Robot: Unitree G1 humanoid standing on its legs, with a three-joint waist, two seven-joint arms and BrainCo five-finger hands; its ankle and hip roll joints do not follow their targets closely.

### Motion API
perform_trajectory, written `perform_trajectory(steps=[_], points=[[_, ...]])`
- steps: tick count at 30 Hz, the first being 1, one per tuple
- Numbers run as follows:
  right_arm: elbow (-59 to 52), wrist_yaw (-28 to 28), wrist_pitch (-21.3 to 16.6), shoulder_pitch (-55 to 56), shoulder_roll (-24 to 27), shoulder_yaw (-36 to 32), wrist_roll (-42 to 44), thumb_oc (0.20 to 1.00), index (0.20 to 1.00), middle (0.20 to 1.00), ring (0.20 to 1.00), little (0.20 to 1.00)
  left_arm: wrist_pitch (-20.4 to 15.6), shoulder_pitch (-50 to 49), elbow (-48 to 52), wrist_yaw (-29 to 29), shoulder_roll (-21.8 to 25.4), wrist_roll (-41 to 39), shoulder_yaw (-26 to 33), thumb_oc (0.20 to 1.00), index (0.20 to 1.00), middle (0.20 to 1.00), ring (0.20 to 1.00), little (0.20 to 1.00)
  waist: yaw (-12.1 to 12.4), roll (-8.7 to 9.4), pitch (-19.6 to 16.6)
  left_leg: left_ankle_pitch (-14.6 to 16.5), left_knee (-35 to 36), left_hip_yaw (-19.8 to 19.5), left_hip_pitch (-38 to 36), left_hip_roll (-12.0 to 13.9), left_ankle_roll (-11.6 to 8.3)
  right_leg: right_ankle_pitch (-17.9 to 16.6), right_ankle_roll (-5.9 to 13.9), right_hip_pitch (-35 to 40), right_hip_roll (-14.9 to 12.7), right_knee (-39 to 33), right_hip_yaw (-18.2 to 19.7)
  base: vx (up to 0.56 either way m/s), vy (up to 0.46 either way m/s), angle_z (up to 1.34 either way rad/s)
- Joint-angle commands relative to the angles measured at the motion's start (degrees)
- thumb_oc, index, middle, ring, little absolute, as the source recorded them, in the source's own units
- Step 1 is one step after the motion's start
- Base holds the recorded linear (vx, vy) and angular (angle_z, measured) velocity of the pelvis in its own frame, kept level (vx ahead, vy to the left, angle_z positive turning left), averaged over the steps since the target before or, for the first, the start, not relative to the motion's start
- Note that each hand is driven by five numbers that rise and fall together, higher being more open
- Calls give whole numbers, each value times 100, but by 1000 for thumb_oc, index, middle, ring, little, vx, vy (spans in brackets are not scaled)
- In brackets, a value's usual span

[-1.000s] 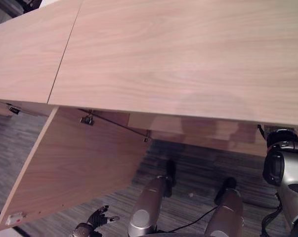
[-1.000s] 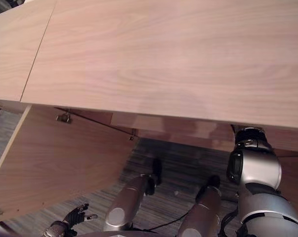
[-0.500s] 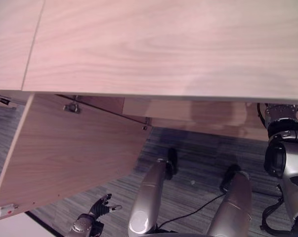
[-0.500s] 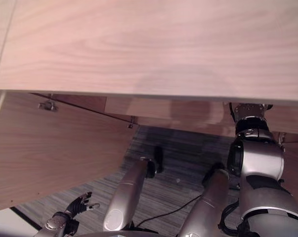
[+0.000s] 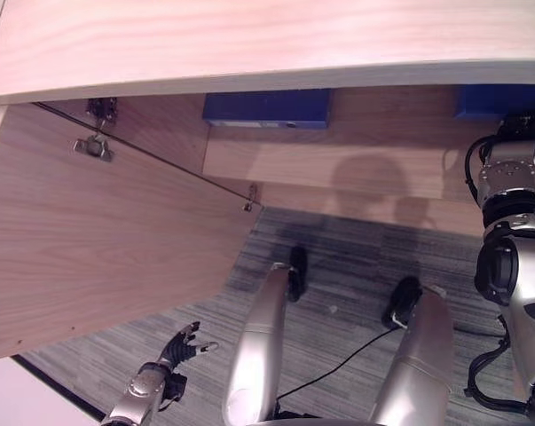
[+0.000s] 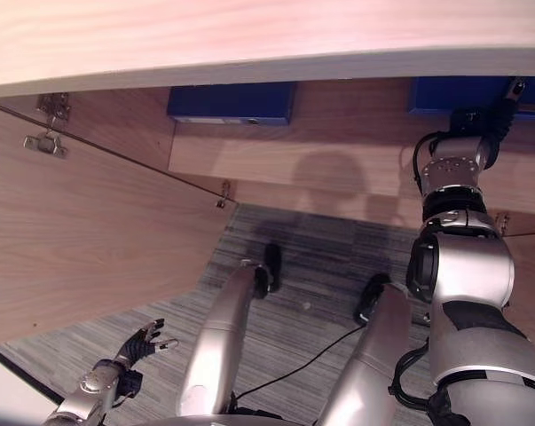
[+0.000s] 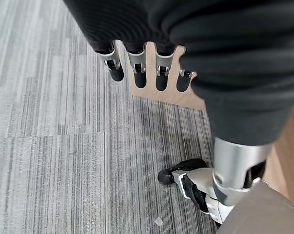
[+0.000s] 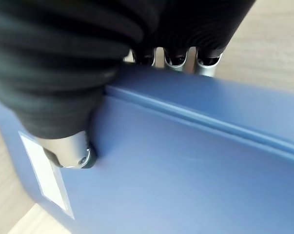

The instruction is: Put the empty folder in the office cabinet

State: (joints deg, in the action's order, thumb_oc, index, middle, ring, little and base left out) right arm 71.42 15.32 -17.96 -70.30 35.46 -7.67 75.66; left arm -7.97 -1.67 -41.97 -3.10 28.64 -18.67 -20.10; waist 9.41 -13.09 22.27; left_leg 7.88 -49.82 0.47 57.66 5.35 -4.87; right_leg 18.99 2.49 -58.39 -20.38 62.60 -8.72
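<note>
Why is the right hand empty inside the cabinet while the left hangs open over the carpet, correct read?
Not quite: the right hand is not empty. The right wrist view shows its thumb and fingers clamped on a blue folder. The rest holds: the left hand hangs open over the carpet, by the open cabinet door.

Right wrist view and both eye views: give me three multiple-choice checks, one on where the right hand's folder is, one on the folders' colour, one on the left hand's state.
1. Where is the folder that the right hand grips?
A. on the carpet
B. at the cabinet shelf
C. on the cabinet top

2. What colour are the folders?
A. blue
B. red
C. green

3. How is the left hand?
A. curled round a folder
B. open, holding nothing
C. pushing the door

Answers:
1 B: the right hand pinches the folder up at the shelf.
2 A: it and the other folder are blue.
3 B: the left hand hangs straight-fingered over the carpet, off the door.
</note>
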Motion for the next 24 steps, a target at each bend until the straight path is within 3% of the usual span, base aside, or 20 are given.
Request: perform_trajectory(steps=[1, 18, 19, 24], points=[[-473, -62, -347, 233, 449, 20, -97, 200, 200, 200, 200, 200, -163, 102, -125, 192, 480, -315, 227, 1000, 1000, 1000, 1000, 1000, -11, 156, -270, 1203, -816, -167, 54, 71, -140, 810, 240, 110, 165, 140, -221, -6, -30, 1], [-504, -7, -305, 271, 92, 39, -135, 200, 200, 200, 200, 200, -271, 313, 158, 290, 666, -475, 373, 1000, 1000, 1000, 1000, 1000, -13, 455, -542, 1257, -1010, -223, 527, 90, -145, 869, 145, -336, 191, 325, -248, 0, -2, 0], [-468, 3, -260, 266, 97, 69, -187, 1000, 1000, 1000, 1000, 1000, -275, 294, 129, 290, 662, -454, 375, 1000, 1000, 1000, 1000, 1000, -8, 468, -554, 1254, -1001, -217, 531, 93, -150, 866, 141, -338, 191, 316, -244, 0, 0, 0], [320, 260, 154, -196, 307, 414, -437, 1000, 1000, 1000, 1000, 1000, -255, 234, -85, 376, 735, -308, 319, 1000, 1000, 1000, 1000, 1000, -6, 541, -628, 1251, -956, -200, 513, 110, -168, 866, 114, -335, 217, 279, -212, 0, 0, 0]])
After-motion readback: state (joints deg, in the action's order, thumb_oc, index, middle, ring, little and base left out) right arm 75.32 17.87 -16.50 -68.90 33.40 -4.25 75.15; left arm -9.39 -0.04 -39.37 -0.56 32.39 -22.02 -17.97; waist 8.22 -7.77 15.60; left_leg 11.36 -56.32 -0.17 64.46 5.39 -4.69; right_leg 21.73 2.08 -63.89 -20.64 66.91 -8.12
